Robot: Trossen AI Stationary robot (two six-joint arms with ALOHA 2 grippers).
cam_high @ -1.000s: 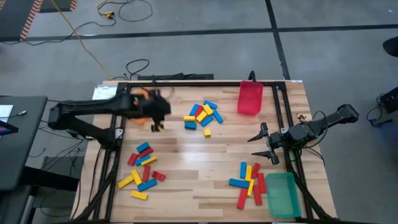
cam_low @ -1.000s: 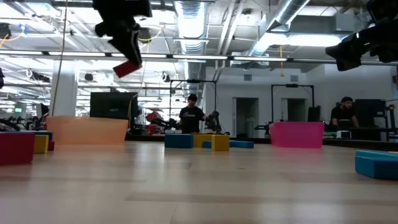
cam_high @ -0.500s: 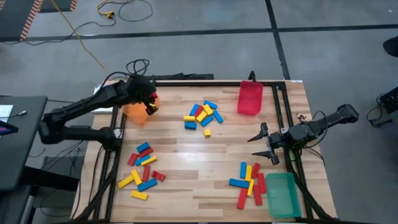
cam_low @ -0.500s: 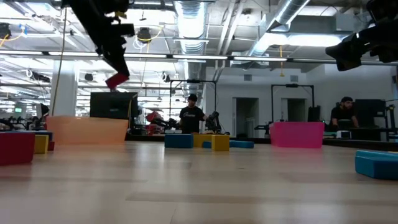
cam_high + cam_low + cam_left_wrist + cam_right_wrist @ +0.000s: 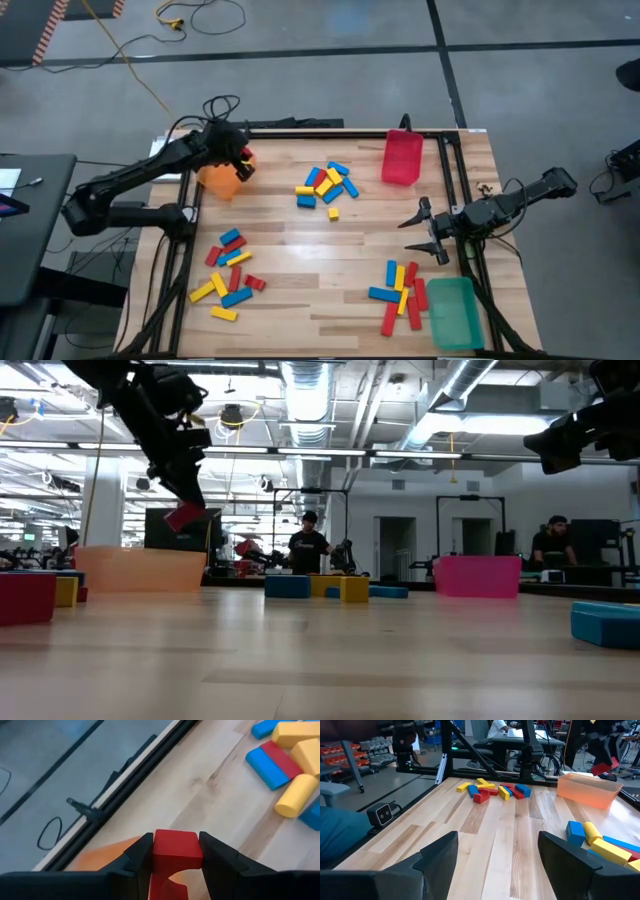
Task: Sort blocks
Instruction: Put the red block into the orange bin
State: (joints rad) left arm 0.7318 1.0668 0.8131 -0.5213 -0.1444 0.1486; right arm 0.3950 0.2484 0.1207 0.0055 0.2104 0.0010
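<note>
Three loose clusters of blocks (image 5: 327, 186) lie across the bench. By the right edge, the right gripper (image 5: 428, 231) waits, jaws spread, nothing held. At the far left corner, the left gripper (image 5: 240, 165) clamps a red block (image 5: 175, 851) above the orange bin (image 5: 217, 181), long axis tilted downward.

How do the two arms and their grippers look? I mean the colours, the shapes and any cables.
Both arms are dark, nearly black, built of slim tube-like segments with thicker joints. The left gripper has two broad, matte black fingers with flat inner faces. The right gripper has the same wide, wedge-shaped black fingers. From above, the right gripper shows pointed prongs. A thin dark cable loops beside the right arm.
</note>
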